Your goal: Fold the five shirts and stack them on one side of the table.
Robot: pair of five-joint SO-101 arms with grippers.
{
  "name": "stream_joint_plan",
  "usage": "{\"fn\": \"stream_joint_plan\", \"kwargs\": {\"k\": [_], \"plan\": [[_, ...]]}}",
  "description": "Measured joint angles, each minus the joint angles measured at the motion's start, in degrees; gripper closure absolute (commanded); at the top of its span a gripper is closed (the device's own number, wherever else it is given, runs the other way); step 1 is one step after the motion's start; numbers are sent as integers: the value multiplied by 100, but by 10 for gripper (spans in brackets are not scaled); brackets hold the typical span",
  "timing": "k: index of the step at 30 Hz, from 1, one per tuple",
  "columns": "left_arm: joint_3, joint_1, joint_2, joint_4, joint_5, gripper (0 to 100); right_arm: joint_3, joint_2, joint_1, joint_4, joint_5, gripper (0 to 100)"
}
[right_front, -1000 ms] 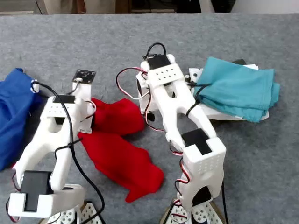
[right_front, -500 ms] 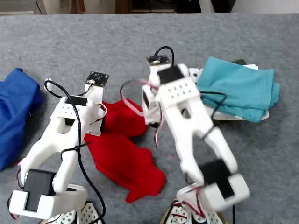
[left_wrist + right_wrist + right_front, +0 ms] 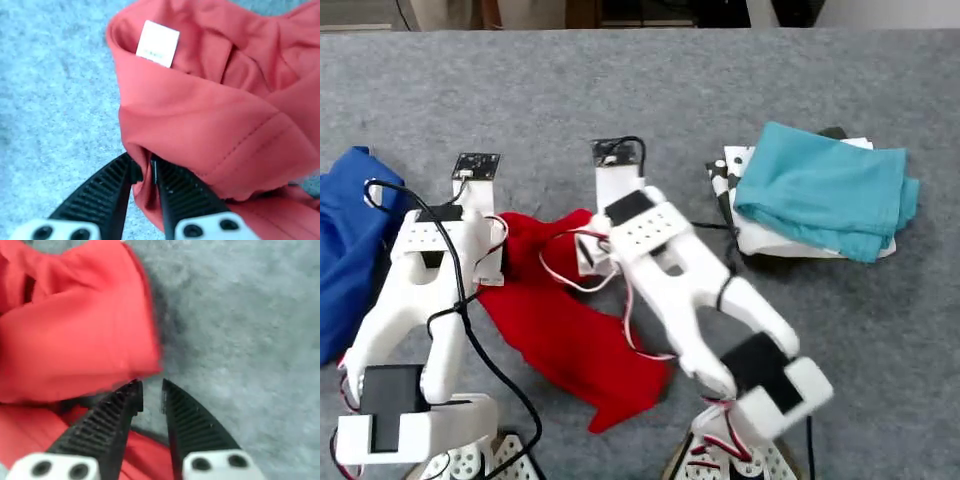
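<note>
A red shirt (image 3: 560, 325) lies crumpled on the grey table between the two arms. In the left wrist view, my left gripper (image 3: 145, 171) is shut on a fold of the red shirt (image 3: 200, 125), below its white neck label (image 3: 157, 43). My right gripper (image 3: 150, 390) hangs at the edge of the red shirt (image 3: 75, 340), its jaws a narrow gap apart with only table between them. A blue shirt (image 3: 345, 240) lies bunched at the left edge. A folded teal shirt (image 3: 825, 190) tops a stack at the right.
Under the teal shirt lie a white folded shirt (image 3: 770, 240) and a black-and-white patterned one (image 3: 725, 180). Bare grey table (image 3: 620, 80) stretches across the back. Loose cables (image 3: 470, 330) hang off both arms.
My right arm has swung left from beside the teal stack to the red shirt's far edge. My left arm has shifted left, dragging the red shirt's held fold with it.
</note>
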Motion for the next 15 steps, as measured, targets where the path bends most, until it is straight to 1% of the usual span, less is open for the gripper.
{"fn": "stream_joint_plan", "kwargs": {"k": [2, 4, 7, 10, 15], "plan": [[0, 35, 0, -9, 0, 982, -220, 360, -79, -26, -35, 931], [9, 97, 0, -88, 0, 982, -413, 677, -79, -35, -53, 902], [53, 105, 0, -167, 0, 982, -527, 897, -70, -35, -79, 776], [114, 105, 0, -193, 0, 982, -571, 905, 62, 62, -334, 672], [114, 105, 0, -193, 0, 982, -589, 905, 105, 255, -422, 659]]}}
